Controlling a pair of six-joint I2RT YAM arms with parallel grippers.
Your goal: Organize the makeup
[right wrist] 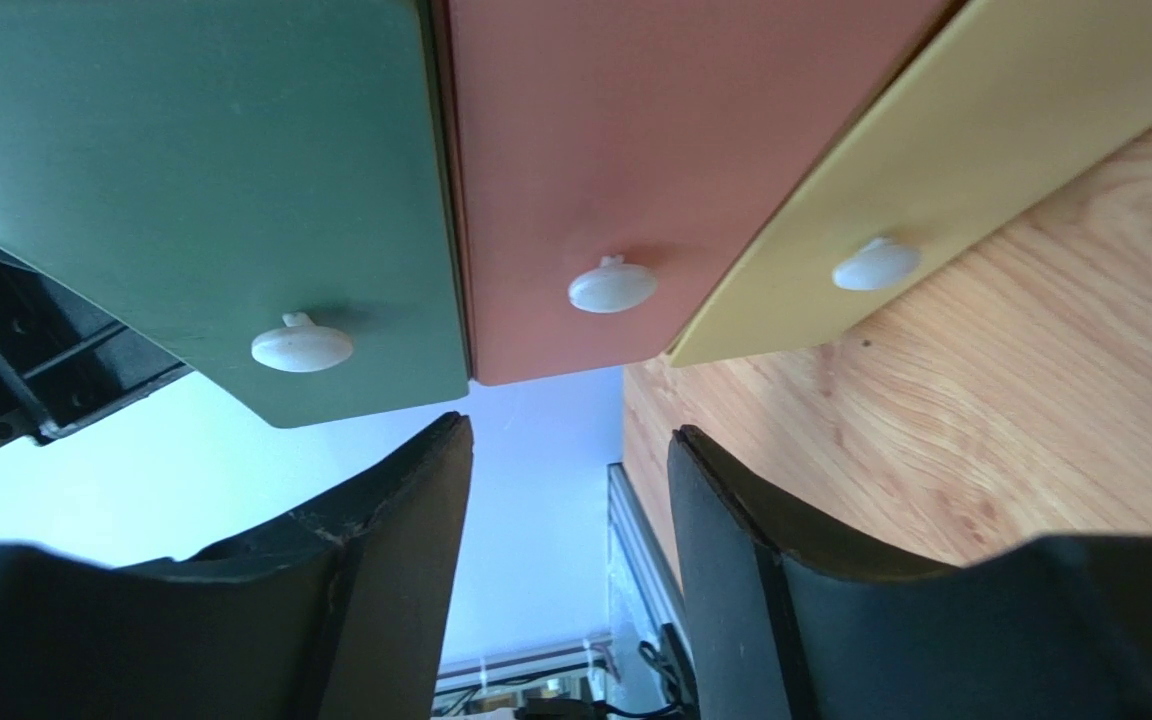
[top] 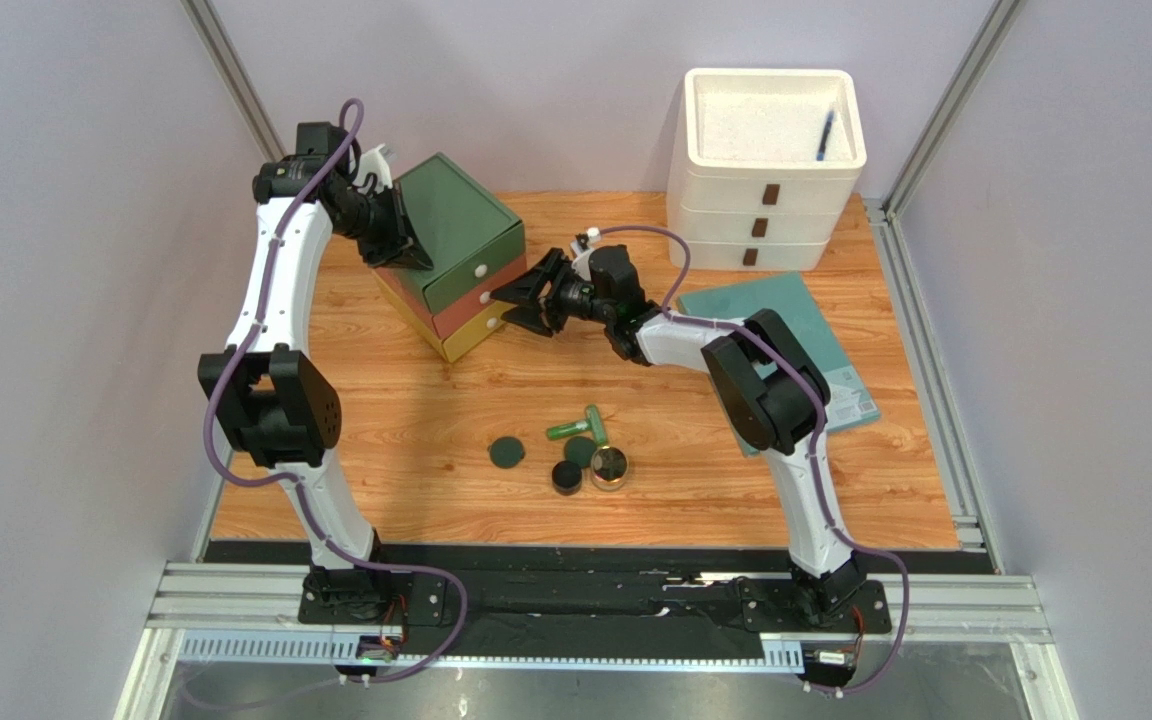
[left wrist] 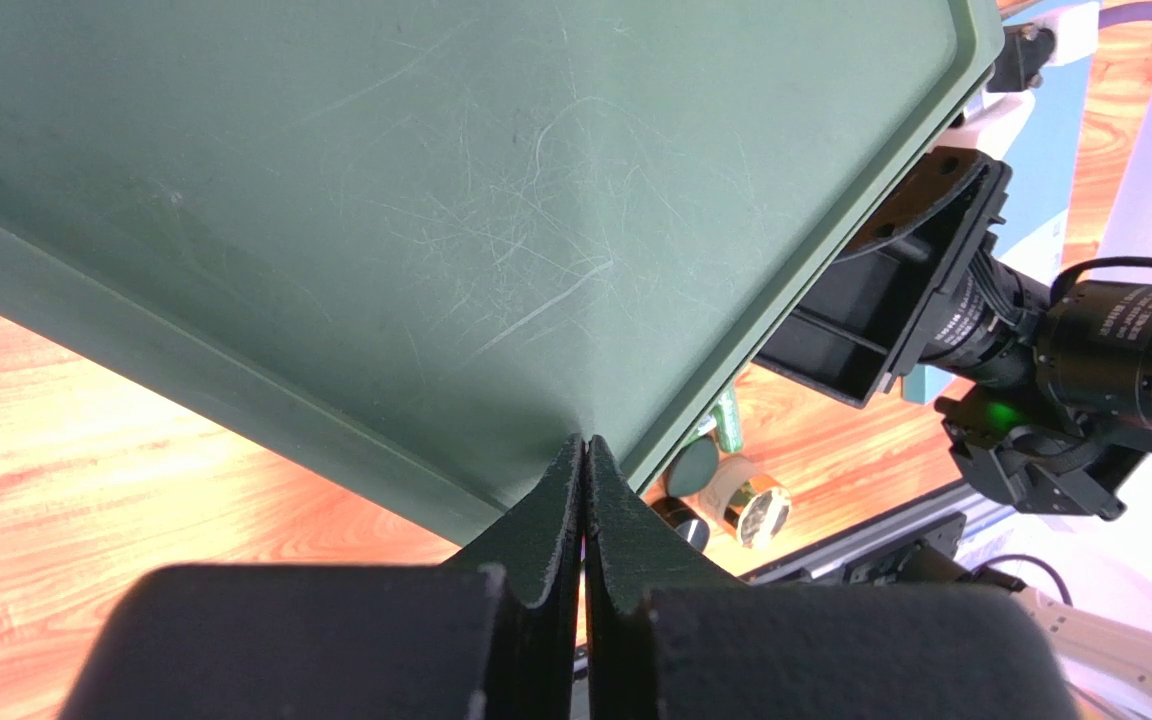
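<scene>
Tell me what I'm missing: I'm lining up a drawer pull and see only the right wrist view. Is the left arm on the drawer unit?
Observer: Yes. The left claw is shut, with its tips against the green top of the drawer unit. I can't tell how hard it presses.
Operator: Where is the makeup?
Observer: On the table between the arms: a green tube, dark compact, dark jar and gold-rimmed jar.
Operator: Anything near my elbow?
Observer: A teal book lies flat beneath it.
</scene>
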